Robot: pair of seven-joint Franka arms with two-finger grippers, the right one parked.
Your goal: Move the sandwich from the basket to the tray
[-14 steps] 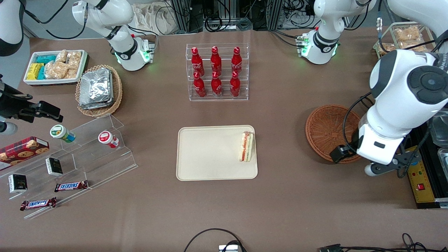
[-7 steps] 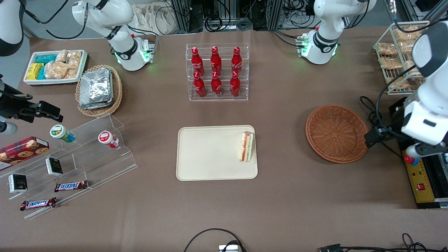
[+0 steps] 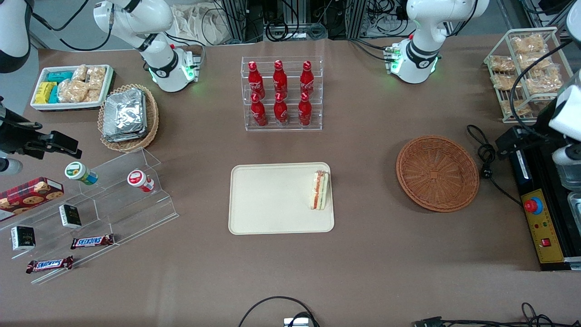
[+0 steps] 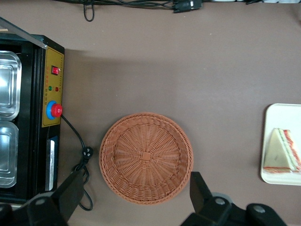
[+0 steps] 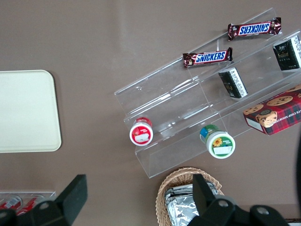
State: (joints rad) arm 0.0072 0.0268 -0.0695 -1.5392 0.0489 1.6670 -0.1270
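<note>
Now sandwich (image 3: 320,190) on tray (image 3: 268,200), basket (image 3: 437,173) bare, claw (image 4: 136,207) spread wide above.

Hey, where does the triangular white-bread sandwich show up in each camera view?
Front view: the sandwich lies on the cream rectangular tray, at its edge toward the working arm's end.
Left wrist view: sandwich on the tray, beside the empty round reddish-brown wicker basket; the open hand is above the basket.
Right wrist view: not visible.
Shared landmark: the tray.

Basket (image 3: 437,173) woven wicker, rough; tray (image 3: 272,200) smooth matt plastic; table (image 3: 363,263) matt brown cloth-like cover.
</note>
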